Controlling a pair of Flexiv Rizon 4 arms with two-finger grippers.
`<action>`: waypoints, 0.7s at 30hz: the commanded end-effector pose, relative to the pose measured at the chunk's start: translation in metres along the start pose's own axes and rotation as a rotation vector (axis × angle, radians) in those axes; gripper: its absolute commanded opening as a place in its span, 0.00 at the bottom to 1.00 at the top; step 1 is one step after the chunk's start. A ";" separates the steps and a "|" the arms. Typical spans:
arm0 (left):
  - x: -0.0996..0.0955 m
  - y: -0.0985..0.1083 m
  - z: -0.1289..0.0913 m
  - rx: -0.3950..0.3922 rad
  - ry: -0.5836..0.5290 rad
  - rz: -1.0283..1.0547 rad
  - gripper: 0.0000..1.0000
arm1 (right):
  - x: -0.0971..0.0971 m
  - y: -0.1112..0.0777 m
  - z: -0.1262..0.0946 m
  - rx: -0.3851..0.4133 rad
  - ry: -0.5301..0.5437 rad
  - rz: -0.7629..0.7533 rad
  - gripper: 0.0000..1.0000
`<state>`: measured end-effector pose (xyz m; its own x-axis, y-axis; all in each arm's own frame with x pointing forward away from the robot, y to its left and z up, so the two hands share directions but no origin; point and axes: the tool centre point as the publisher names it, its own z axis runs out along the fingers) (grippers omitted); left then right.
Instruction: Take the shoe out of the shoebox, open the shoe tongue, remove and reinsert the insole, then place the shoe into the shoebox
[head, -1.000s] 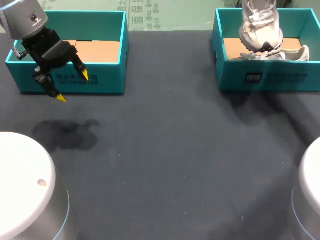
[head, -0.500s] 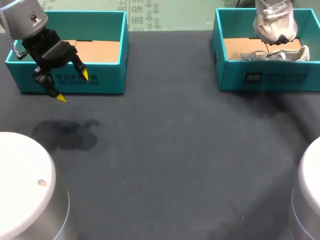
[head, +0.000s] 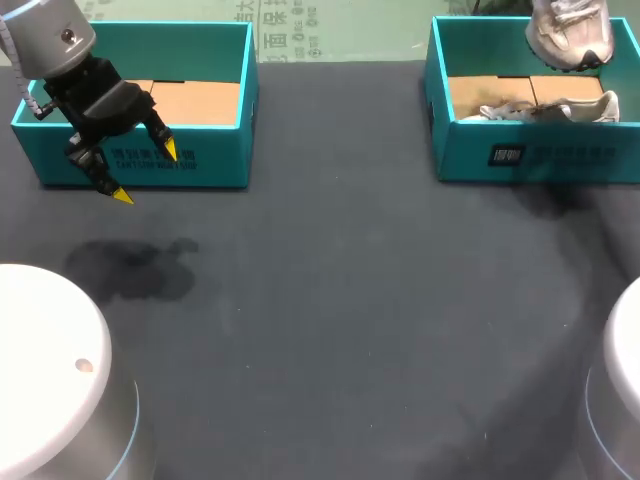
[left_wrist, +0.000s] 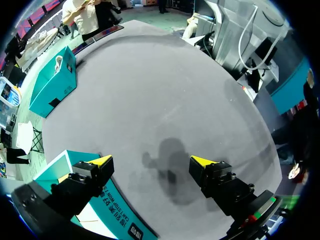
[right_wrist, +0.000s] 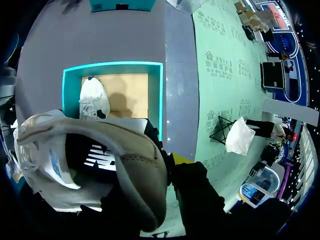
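One shoe in the air, held at the heel

One white shoe (head: 572, 35) hangs above the far side of the shoebox (head: 520, 155) at the right of the table (head: 350, 300), free of its walls. A second shoe (head: 548, 108) lies on its side on the cardboard floor of that box. The right gripper (right_wrist: 170, 162) has the hanging shoe at the heel rim. Only a small piece of one yellow tip shows beside the rim, but the shoe has no other support, so I judge the fingers are clamped on it. The left gripper (left_wrist: 152, 161) has its fingers wide apart and holds nothing. It is just in front of the other box (head: 215, 165), at the left side of the table.

In my judgement the shoe is light. The heel part is rather stiff and gives a firm place to hold. The cloth upper and the tongue are soft and will fold under pressure. The loose laces could catch on the box wall. A hold at one end also lets the toe hang and swing, so it is better to set the shoe down on its sole. The tongue is best pinched at its free top edge. The insole shows inside the held shoe. It is probably thin and floppy, so its heel end looks the best place to take it.
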<state>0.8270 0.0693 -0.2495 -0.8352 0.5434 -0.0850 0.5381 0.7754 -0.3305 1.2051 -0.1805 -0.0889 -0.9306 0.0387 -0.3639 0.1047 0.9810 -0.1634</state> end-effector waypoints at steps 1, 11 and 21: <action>0.001 0.000 0.000 -0.003 0.000 0.000 1.00 | 0.003 -0.024 0.015 -0.023 -0.010 0.090 0.00; 0.001 0.000 0.000 -0.003 0.000 0.000 1.00 | 0.026 -0.074 0.018 0.153 0.058 0.643 0.00; 0.001 0.000 0.000 -0.003 0.000 0.000 1.00 | 0.033 -0.084 0.015 0.057 0.011 0.803 0.00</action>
<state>0.8270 0.0693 -0.2496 -0.8351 0.5435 -0.0850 0.5382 0.7753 -0.3305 1.1766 -0.2633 -0.1005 -0.6618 0.6458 -0.3806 0.6911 0.7223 0.0238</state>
